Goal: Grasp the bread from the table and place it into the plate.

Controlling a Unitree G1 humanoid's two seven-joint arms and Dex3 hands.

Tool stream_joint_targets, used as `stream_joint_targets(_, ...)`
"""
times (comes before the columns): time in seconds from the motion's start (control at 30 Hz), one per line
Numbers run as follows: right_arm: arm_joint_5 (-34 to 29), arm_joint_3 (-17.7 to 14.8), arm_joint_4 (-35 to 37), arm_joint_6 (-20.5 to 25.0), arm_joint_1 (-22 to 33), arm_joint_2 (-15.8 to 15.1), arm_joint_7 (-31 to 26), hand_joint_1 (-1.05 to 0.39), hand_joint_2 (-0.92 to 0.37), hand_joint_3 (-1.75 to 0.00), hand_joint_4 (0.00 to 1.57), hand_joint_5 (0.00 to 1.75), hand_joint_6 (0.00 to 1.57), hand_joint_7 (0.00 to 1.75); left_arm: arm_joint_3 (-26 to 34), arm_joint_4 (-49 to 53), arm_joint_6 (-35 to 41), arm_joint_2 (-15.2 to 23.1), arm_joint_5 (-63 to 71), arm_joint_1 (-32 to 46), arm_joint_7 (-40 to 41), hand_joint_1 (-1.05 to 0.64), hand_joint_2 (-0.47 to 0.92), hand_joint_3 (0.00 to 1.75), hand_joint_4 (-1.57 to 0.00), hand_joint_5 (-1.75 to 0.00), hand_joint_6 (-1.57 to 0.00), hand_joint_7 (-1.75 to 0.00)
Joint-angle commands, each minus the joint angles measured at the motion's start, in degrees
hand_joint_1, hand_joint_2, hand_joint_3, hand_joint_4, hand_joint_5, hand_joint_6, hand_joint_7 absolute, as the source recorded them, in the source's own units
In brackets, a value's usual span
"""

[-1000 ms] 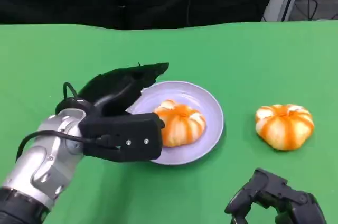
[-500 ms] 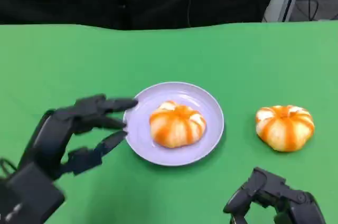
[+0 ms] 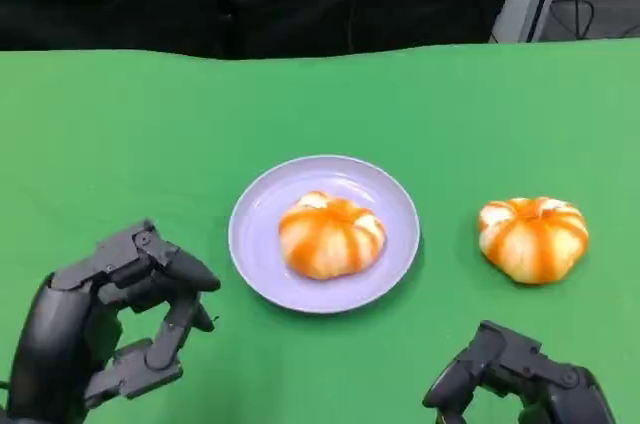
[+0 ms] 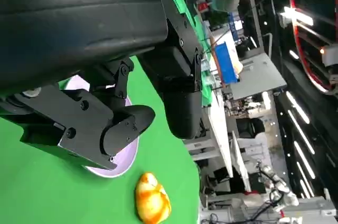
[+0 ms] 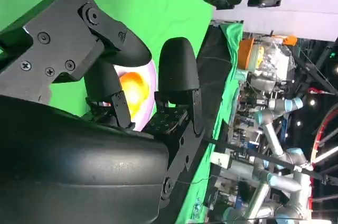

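Fingers of the left hand [image 3: 100, 329] are seen curled nearly shut and empty, near the plate [image 3: 262, 206]. Right hand [image 3: 520, 384] fingers are curled on nothing. One bread [image 3: 329, 234] is seated in the plate; another bread [image 3: 532, 238] is left on the counter [image 3: 120, 134], presumably awaiting transfer. No legible markings are noted.

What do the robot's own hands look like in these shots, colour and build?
Both are matte black with many jointed fingers. The left hand has blocky, angular segments joined by small round screws and pins. The right hand is built alike, with flat black links. The wrist views show a rounded, glossy black shell behind each hand and smooth, rounded fingertips.
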Motion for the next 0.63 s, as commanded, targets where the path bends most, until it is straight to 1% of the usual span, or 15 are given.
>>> stream_joint_targets(0.03,0.9,-0.9,-0.3,-0.6,0.2,-0.7,0.1,-0.11,-0.37,-1.25,0.69,1.62,0.75,1.35,0.0,-0.2,-1.2,-1.8,-3.1,6.1,-1.6,0.04,0.55,1.26,-0.80,-1.74,-0.66,-1.69)
stream_joint_targets(0.13,1.5,-1.2,-0.8,-0.2,0.4,-1.0,0.4,-0.11,-0.38,-1.24,0.68,1.61,0.75,1.35,0.2,0.8,-2.2,-1.9,-2.6,6.6,-2.6,0.01,0.50,1.27,-0.81,-1.75,-0.67,-1.71)
stream_joint_targets(0.37,1.6,-1.2,-0.8,-0.4,0.6,-0.9,0.6,-0.11,-0.39,-1.24,0.68,1.61,0.75,1.34,0.7,1.0,-2.8,-2.0,-1.3,6.8,-2.9,0.00,0.50,1.26,-0.81,-1.75,-0.67,-1.72)
stream_joint_targets(0.4,1.6,-1.1,-0.7,-0.6,0.7,-1.0,0.7,-0.10,-0.39,-1.24,0.68,1.62,0.75,1.34,0.8,1.0,-3.1,-1.9,-0.4,6.9,-2.7,0.00,0.48,1.23,-0.82,-1.75,-0.68,-1.72)
stream_joint_targets(0.63,1.6,-1.2,-1.1,0.0,0.9,-0.8,0.5,-0.11,-0.36,-1.29,0.68,1.63,0.75,1.37,1.1,1.0,-3.1,-2.0,0.7,6.8,-3.0,0.00,0.48,1.19,-0.83,-1.75,-0.70,-1.72)
